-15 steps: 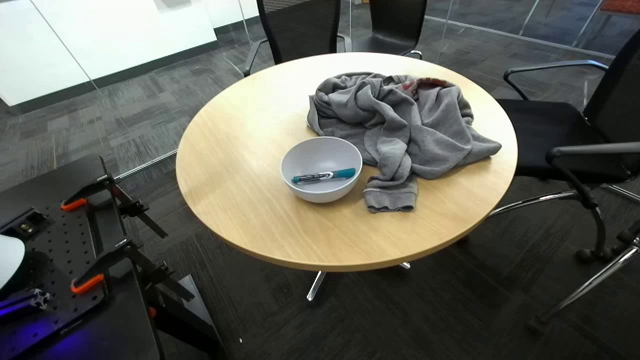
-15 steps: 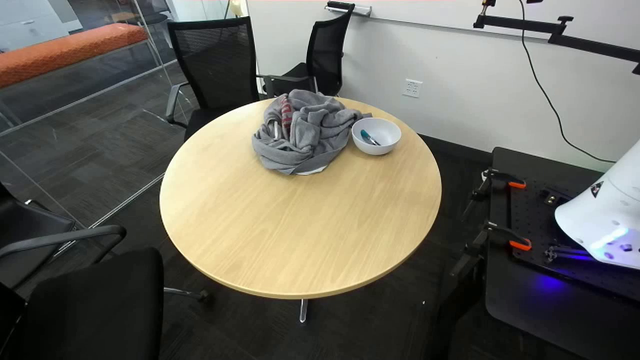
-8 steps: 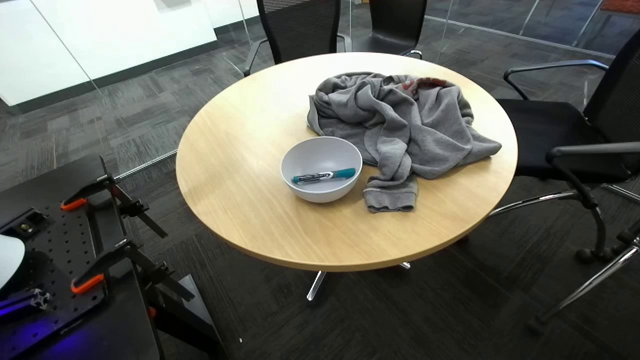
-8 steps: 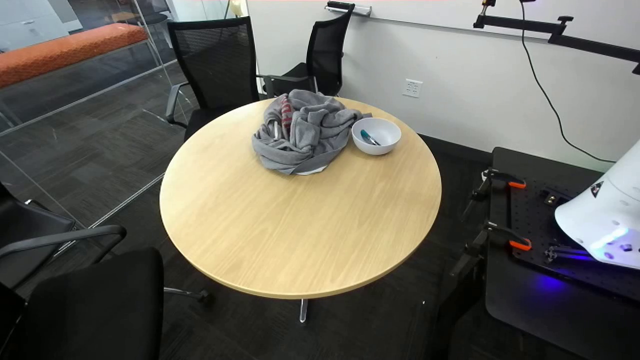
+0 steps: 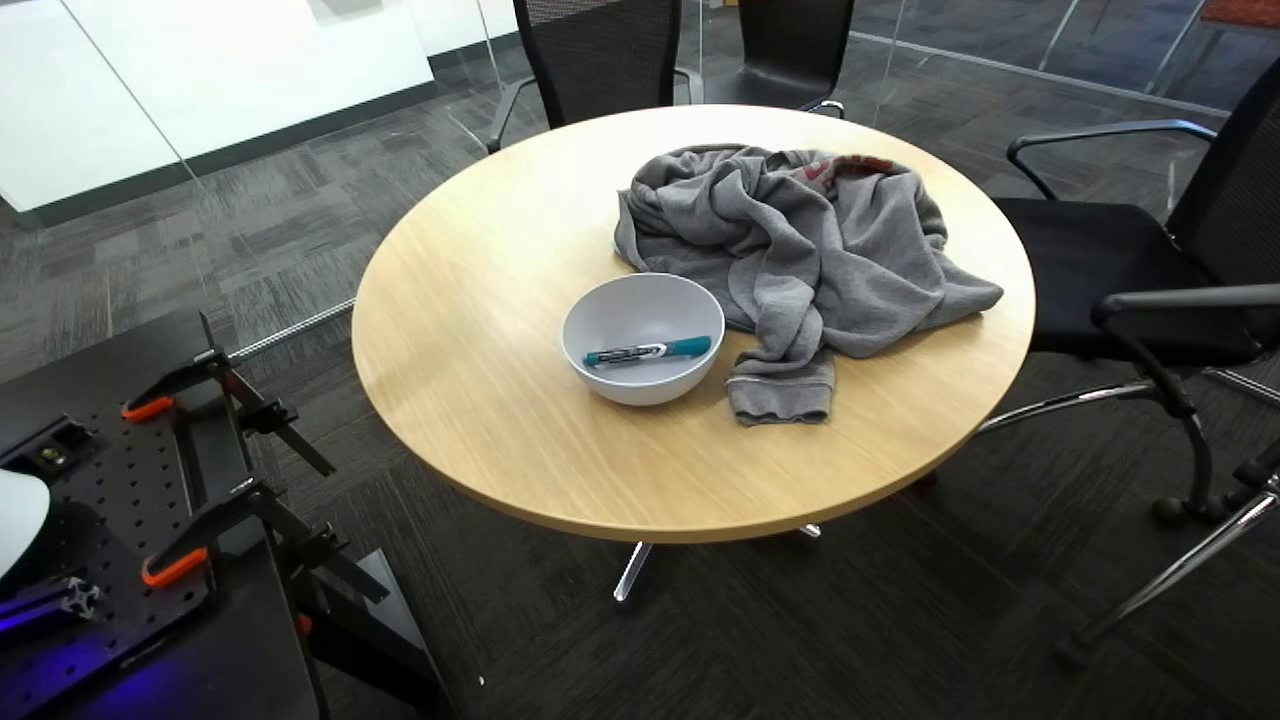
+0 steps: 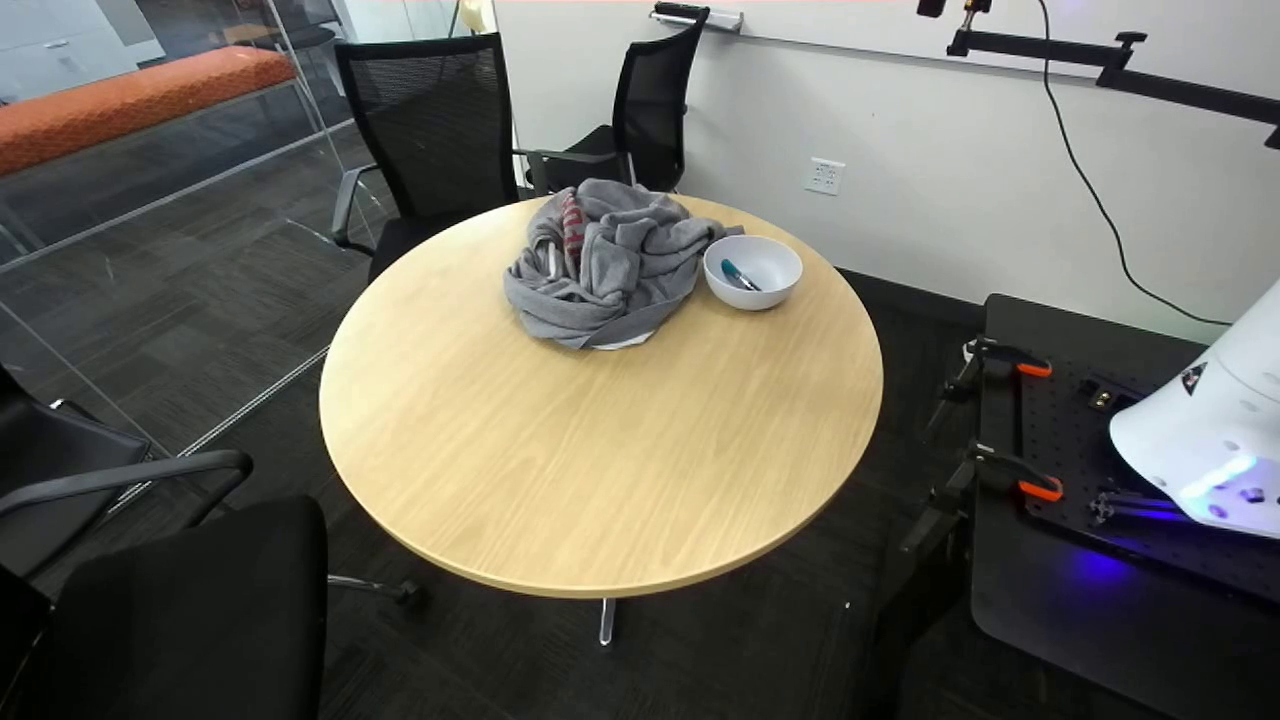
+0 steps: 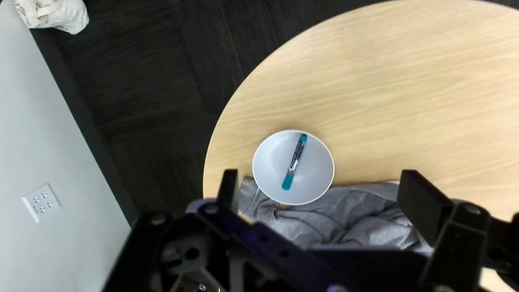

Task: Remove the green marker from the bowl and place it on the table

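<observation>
Nearest in the wrist view, the gripper (image 7: 320, 180) is hanging released, jaws wide apart, holding nothing. A dark part (image 6: 931, 8), probably the gripper's, is now coming into sight at the top of an exterior view, while the green marker (image 7: 294, 162) and white bowl (image 7: 268, 166) are staying put; the approach is likely just beginning. Farther off, the marker is lying aslant inside the bowl, which is sitting beside a grey sweatshirt (image 7: 365, 211), toward the edge of the round table (image 7: 405, 93) nearest the wall (image 7: 52, 134).
</observation>
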